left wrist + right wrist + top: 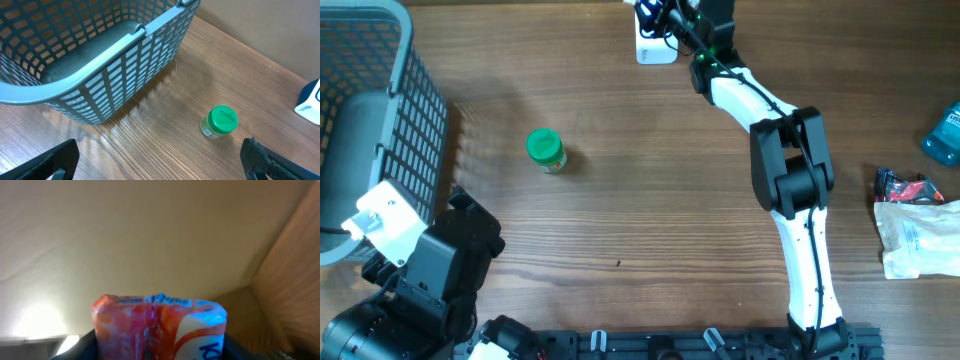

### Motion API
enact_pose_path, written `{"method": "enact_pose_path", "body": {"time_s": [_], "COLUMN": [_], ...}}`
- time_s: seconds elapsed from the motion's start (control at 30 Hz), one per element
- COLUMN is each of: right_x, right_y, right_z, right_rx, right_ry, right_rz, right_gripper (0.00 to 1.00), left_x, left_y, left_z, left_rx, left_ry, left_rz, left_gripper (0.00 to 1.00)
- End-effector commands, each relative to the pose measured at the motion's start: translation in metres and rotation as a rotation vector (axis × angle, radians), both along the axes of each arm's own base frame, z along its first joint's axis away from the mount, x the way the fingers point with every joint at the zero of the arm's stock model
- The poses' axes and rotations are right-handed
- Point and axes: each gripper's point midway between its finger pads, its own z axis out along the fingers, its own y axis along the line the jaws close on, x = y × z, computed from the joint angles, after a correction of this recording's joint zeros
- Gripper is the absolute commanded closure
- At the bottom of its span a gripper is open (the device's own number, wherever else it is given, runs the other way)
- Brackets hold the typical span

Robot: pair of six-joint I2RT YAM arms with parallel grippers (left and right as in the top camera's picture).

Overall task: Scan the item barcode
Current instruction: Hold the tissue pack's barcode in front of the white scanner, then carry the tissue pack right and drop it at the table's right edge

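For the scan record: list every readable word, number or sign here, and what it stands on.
"K": blue letter, cut off at the frame edge, on the orange-and-white plastic packet.
Small green-lidded jar: label too small to read.
White object with blue print: blurred.
White paper pouch: print too small.

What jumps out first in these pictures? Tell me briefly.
The green-lidded jar standing alone mid-table grabs the eye first, with the grey mesh basket at the far left. At the table's far edge, the right gripper holds a red-and-blue packet by a white device.
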Motion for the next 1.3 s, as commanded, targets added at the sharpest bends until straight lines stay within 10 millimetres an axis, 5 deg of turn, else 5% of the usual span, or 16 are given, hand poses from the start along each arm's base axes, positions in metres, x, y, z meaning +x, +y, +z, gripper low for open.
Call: {"method": "enact_pose_path", "body": {"time_s": [0.0, 0.13, 0.33, 0.5, 0.6, 0.7, 0.97, 1.1, 1.27], "right_x": [-0.014, -0.029, -0.058, -0.076, -0.095, -0.138, -0.230, -0.260, -0.301], "right_y": [0.010, 0.015, 0.017, -0.018, -0.099, -0.208, -0.405, -0.477, -0.519], "right_z": [0.021, 0.058, 0.118, 0.153, 0.140, 0.107, 0.042, -0.016, -0.096], "right_rx": [-0.094, -0.237, -0.418, -0.813, -1.268, -1.660, -2.059, -1.958, -1.863], "right_ry": [-0.200, -0.441, -0.622, -0.614, -0.344, 0.071, 0.819, 1.028, 1.140], "right_rz": [0.073, 0.090, 0.130, 0.021, -0.169, -0.312, -0.391, -0.408, -0.336], "right_gripper": [0.28, 0.44, 0.45, 0.44, 0.44, 0.41, 0.41, 0.41, 0.35], "left_x": [0.000, 0.000, 0.000, 0.000, 0.000, 0.000, 0.000, 0.000, 0.000], "left_y": [0.001, 0.001, 0.001, 0.001, 0.001, 0.001, 0.001, 0.001, 0.001], "left_z": [0.002, 0.002, 0.002, 0.002, 0.002, 0.002, 0.002, 0.002, 0.002], "left_rx": [-0.011, -0.011, -0.011, -0.011, -0.011, -0.011, -0.011, -0.011, -0.011], "left_ry": [-0.012, -0.012, -0.012, -0.012, -0.011, -0.012, -0.012, -0.012, -0.012], "left_rz": [0.015, 0.015, 0.015, 0.015, 0.015, 0.015, 0.015, 0.015, 0.015], "left_gripper": [0.00, 0.00, 0.00, 0.00, 0.00, 0.00, 0.00, 0.00, 0.00]}}
